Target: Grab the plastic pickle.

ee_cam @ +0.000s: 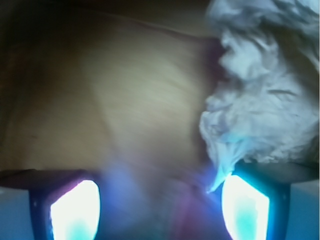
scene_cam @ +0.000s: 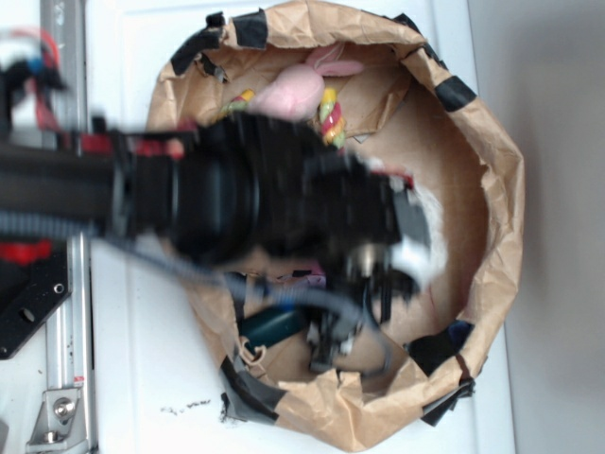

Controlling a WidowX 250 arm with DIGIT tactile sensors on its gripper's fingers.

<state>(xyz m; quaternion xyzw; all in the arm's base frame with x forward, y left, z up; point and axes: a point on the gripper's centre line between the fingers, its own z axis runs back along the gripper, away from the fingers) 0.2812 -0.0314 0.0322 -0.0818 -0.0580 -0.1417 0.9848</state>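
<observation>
So our gripper [ee_cam: 160, 205] is spread wide with nothing between its fingers, hovering over the paper bag's [scene_cam: 496, 180] brown floor beside a white crumpled cloth [ee_cam: 265, 100]. The plastic pickle [scene_cam: 274, 324] lies near the bag's lower-left wall, long axis roughly left-right; a pink plush toy [scene_cam: 298, 85] sits at the far rim.

Arm [scene_cam: 217, 189] blurred, hiding little of the plastic pickle [scene_cam: 274, 324].

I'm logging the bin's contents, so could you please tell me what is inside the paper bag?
In the bag: a pink plush, a striped toy, a white fluffy thing and the dark green pickle, partly showing. The arm hides the middle.
</observation>
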